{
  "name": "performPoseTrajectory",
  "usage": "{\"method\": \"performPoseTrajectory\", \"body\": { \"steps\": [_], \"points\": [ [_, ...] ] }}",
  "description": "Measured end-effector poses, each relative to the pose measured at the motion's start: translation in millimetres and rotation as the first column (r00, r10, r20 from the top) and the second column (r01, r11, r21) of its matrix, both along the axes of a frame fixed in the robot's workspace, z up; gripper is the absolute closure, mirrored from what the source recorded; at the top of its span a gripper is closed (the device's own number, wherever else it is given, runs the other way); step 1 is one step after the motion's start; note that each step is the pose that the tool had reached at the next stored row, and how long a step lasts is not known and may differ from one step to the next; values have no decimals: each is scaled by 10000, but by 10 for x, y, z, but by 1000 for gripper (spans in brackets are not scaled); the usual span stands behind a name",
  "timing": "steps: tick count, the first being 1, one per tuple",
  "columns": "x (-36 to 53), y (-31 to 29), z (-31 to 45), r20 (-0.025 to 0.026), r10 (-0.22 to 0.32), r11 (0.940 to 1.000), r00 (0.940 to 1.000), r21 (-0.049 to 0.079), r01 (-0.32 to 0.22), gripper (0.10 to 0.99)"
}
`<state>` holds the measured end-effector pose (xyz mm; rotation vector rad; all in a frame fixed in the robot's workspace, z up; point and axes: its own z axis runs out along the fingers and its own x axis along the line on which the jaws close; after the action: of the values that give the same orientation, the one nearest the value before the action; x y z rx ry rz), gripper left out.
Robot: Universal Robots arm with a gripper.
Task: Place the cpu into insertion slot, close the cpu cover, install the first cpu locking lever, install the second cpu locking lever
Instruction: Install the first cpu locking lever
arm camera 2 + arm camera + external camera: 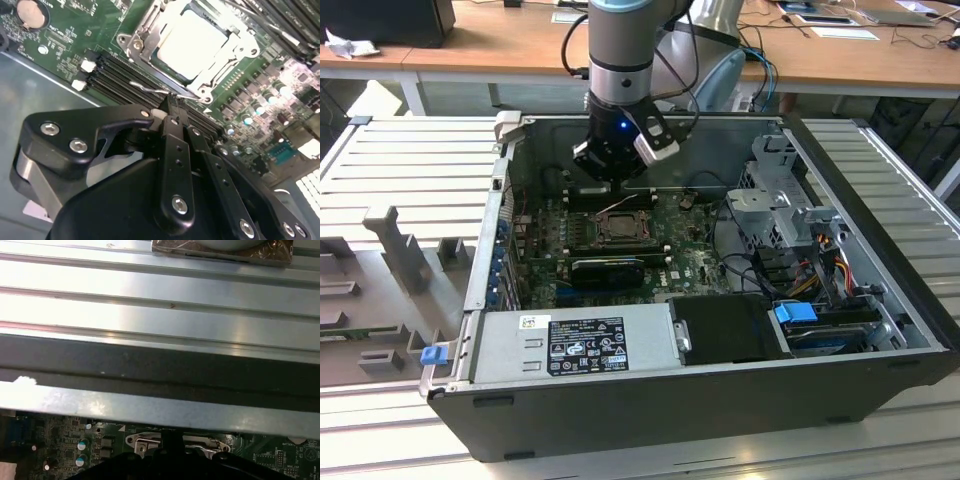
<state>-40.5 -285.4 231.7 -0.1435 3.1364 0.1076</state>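
Note:
The cpu [192, 42], a pale silvery square, lies in the insertion slot [618, 228] on the green motherboard [60, 45]. The cpu cover [227, 65], a metal frame with a square window, lies down around it. A thin wire locking lever [147, 89] runs along the socket's near edge. My gripper [172, 106] is shut, its black tips right at that lever's end, and I cannot tell if they touch it. In the exterior view the gripper [610, 172] hangs just behind the socket, inside the open case. The first wrist view shows the socket's edge [175, 442] past the gripper's tip.
The open computer case [480, 260] lies on a ribbed metal table [410, 150]. A power supply [580, 340] fills its front, and a drive cage [775, 200] with cables sits at the exterior view's right. Black memory slots [120, 70] lie between gripper and socket.

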Motion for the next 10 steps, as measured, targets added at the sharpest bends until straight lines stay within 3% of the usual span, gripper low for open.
{"method": "performPoseTrajectory", "body": {
  "steps": [10],
  "points": [
    [84, 30, -71, 1, -50, 10000, 10000, 3, 50, 980]
  ]
}}
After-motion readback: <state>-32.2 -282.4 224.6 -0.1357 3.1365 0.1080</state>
